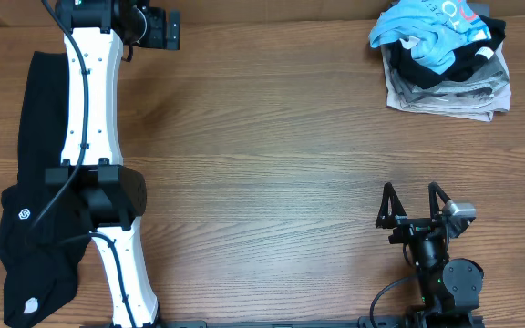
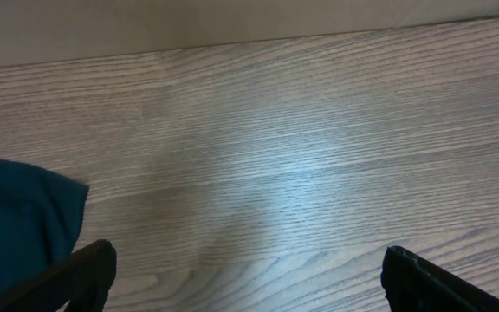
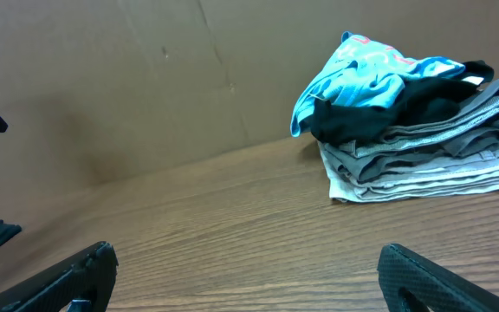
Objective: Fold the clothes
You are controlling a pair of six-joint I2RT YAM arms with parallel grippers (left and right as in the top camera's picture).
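Two end effectors, both with jaws spread wide apart and gripping nothing: the left end effector (image 2: 249, 282) is over the wood-grain desk (image 1: 262, 137), and the right end effector (image 1: 413, 196) is near its front edge. One long, limp black garment (image 1: 36, 118) lies along the desk's left side. One pile (image 3: 423, 147) sits at the far right corner, with a crumpled light blue T-shirt (image 1: 436, 27) on top of black cloth (image 3: 405, 111) and flat-folded grey pieces (image 3: 440, 169).

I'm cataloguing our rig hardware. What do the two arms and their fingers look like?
The left arm has long white shells joined by black joints, with thin black cables running along them. The right arm shows as compact black housings with a small silver-grey part and a black cable. Its fingers are black, thin and tapering.
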